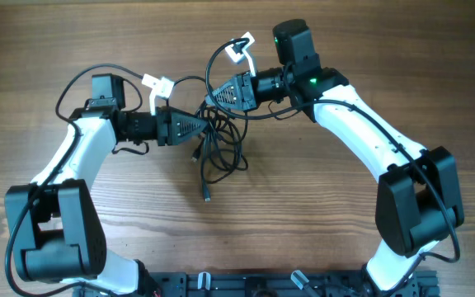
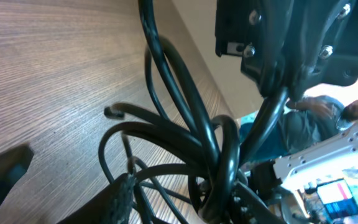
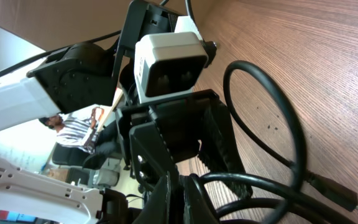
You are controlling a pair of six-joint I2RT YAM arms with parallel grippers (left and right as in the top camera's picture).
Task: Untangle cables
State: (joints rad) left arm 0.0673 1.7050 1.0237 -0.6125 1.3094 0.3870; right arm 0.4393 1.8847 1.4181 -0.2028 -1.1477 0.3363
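Currently | left claw (image 1: 200, 125) closing on cables (image 1: 219, 148) at the tangle's left edge | cables bridged between both claws, long axis hanging above counter (image 1: 320, 206) toward its near edge, plug (image 1: 207, 196) free | right claw (image 1: 214, 93) clamped on the far strand; pull apart judged next.

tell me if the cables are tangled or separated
Tangled. The cables hang as one bunch of crossing loops above the table; a plug end trails out.
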